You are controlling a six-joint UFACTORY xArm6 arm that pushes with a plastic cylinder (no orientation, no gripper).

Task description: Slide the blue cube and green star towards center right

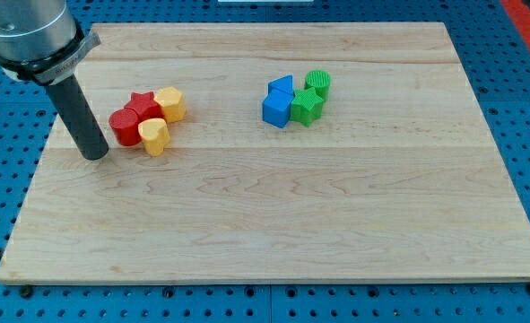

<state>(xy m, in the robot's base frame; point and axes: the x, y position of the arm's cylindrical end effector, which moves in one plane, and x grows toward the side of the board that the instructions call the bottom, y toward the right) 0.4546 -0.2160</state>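
My tip [96, 154] rests on a pale wooden board [273, 233] near the view's left edge, the dark rod rising from it to a grey metal arm housing [33, 31] at the view's top left corner. The arm carries no hand or jaws, only this bare rod, so nothing is held. Just to the tip's right lies a tight cluster of four blocks: a red cylinder [124, 126] nearest the tip, with a narrow gap between them, a red star [142, 105] behind it, a yellow hexagonal block [170, 104] at the cluster's right, and a yellow heart-like block [154, 136] at its lower edge. Well apart, towards the view's upper middle, sits a second cluster: the blue cube [276, 109] at its lower left, the green star [307, 106] touching the cube's right side, a blue triangular block [282, 86] just behind the cube, and a green cylinder [318, 82] behind the star. The board lies on a blue perforated table [4, 193], and its right end carries no blocks
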